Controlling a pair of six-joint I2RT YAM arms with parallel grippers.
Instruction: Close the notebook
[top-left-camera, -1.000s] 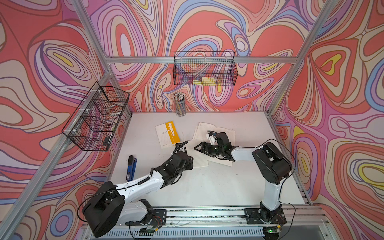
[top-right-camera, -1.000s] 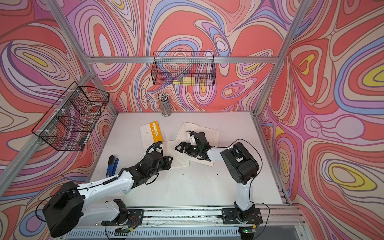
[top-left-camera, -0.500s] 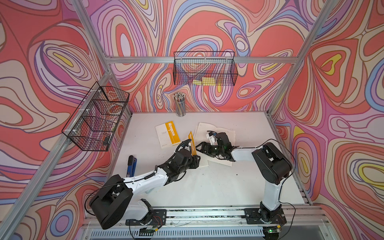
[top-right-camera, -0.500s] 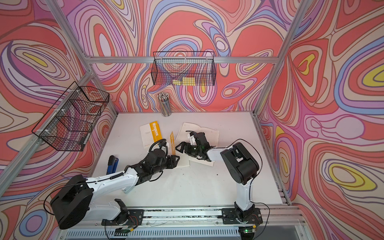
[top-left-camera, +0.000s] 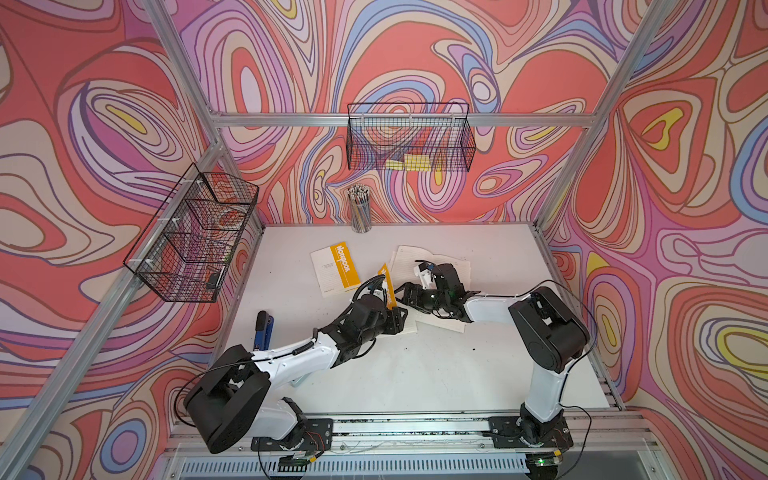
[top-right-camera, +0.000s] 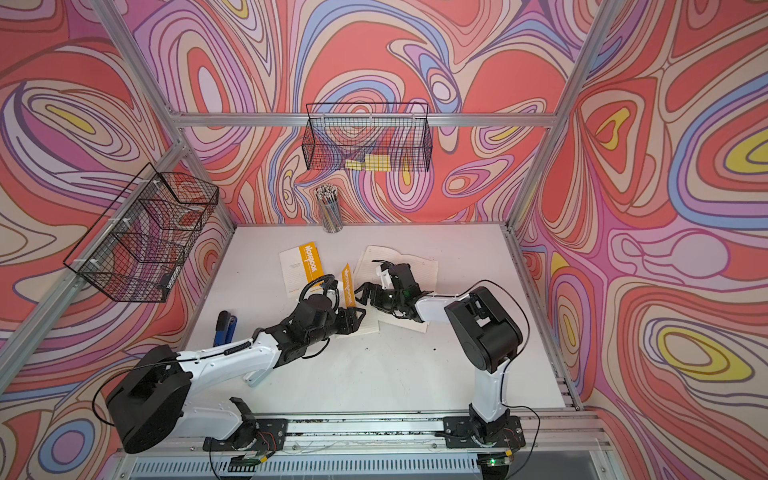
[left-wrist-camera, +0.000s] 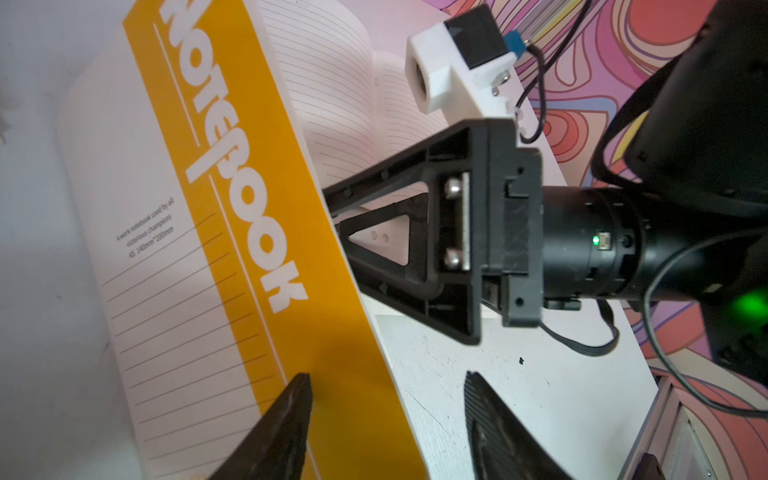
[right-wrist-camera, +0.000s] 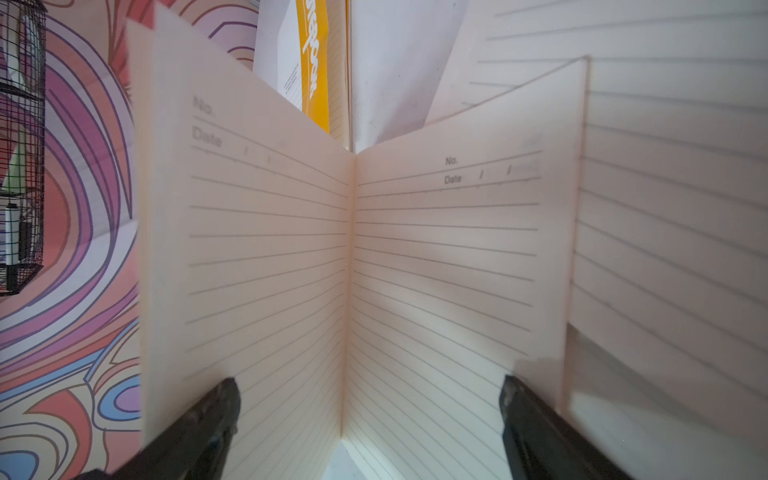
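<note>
Filling every side of both top views, swirled walls (top-left-camera: 124, 124) of red, pink, lilac and cream close the cell behind an aluminium frame (top-left-camera: 399, 120). The white tabletop (top-left-camera: 415, 374) takes the lower middle, matt and scuffed, with a slotted rail along its lower edge.

Two white-and-black arms rise from that rail: the left arm (top-left-camera: 291, 361) from lower left, the right arm (top-left-camera: 544, 332) from lower right. They meet near frame centre.

A tiered wire basket (top-left-camera: 191, 237) hangs on the left wall. A long wire basket (top-left-camera: 409, 137) on the back wall holds yellow pads (top-left-camera: 411, 162).

The open notebook (top-left-camera: 449, 262) lies just right of centre, its lined pages flat on the tabletop. The orange cover (top-left-camera: 386, 286) of another, half folded shut, stands up at a tilt between the two arms. A closed notebook (top-left-camera: 334, 270) with the same orange band lies flat just to its left, apart from it.

A cup of pencils (top-left-camera: 360, 210) stands at the back edge. A blue-and-black tool (top-left-camera: 262, 330) lies at the left edge.

In the left wrist view the left fingers (left-wrist-camera: 286, 419) are spread, one tip over the orange cover (left-wrist-camera: 249, 208), pinching nothing. The right fingers (right-wrist-camera: 208, 419) are spread wide, one over each half of the folding pages; contact cannot be told.

Dark specks (top-left-camera: 475, 348) dot the tabletop.
</note>
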